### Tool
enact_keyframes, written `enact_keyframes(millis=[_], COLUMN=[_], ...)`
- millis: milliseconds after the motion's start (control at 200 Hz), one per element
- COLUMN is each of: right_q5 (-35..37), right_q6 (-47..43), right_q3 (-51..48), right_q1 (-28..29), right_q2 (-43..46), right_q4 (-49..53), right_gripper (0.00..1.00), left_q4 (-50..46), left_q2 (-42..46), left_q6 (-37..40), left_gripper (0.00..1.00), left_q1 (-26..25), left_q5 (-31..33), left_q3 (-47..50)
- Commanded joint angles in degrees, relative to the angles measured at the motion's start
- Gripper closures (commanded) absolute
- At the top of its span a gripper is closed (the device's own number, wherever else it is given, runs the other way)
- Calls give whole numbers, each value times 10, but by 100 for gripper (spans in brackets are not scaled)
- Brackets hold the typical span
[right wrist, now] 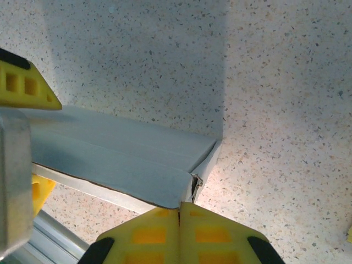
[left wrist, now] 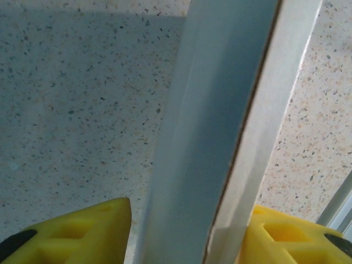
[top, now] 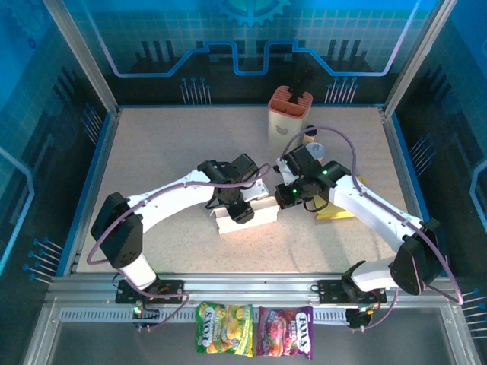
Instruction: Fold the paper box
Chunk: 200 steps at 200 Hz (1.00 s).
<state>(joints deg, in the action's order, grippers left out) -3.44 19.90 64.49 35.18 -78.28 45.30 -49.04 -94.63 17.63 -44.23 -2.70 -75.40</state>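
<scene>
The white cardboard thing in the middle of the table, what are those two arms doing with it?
Two robot arms are folding a paper box into shape. The left gripper has its yellow fingers apart on either side of the box, with a gap showing on one side. The right gripper is closed, its tips pressed together right at a corner of the box. The box looks partly formed rather than finished.

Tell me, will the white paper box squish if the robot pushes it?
Probably, yes: the white paper box has thin walls, so it should bend easily. It looks hollow and light, so a push would likely slide it across the speckled table. Its corner gapes slightly, so it may crumple there.
</scene>
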Motion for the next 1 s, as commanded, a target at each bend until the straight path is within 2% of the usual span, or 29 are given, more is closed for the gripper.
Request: enact_keyframes(millis=[0,320,510,765,996], right_q5=[26,47,66,95,104], right_q6=[-11,-20,-19,-3,24], right_q3=[-22,-57,-70,-62,-38], right_q1=[17,35,47,59,66], right_q2=[12,28,35,37,25], right_q4=[-12,-38,-43,-42,-33], right_gripper=[100,100,100,100,100], left_q4=[10,6,6,-33,-119], left_q2=[33,31,46,108,197], left_q6=[-19,-31,-92,-193,-240], left_gripper=[48,46,47,51,56], left_q1=[3,6,32,66,70], left_q5=[-22,-18,-23,-22,43], left_q3=[-5,-6,-24,-34,10])
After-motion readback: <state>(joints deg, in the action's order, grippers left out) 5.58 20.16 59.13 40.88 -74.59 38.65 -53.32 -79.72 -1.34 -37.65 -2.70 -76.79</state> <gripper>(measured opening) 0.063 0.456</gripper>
